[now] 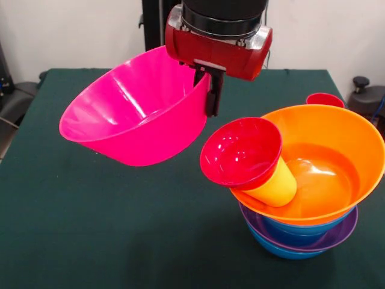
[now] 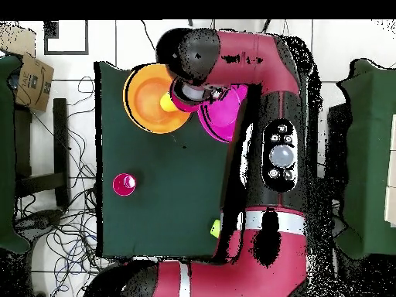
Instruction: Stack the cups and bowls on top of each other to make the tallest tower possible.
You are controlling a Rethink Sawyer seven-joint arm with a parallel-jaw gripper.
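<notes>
Pink bowl (image 1: 135,111) hangs tilted above the bench (image 1: 90,229), its rim pinched in the tool (image 1: 210,90), at nine o'clock of the tower (image 1: 307,198). Level it, centre it over the leaning red bowl (image 1: 240,150), then lower gently; that perch looks tippy.

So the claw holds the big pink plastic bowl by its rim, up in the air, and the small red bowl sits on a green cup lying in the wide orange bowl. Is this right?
Almost. The front view shows the cup under the small red bowl is a yellow plastic cup, not green. The rest holds: the claw grips the big pink plastic bowl by its rim, off the table, and the cup lies tilted in the wide orange bowl.
</notes>
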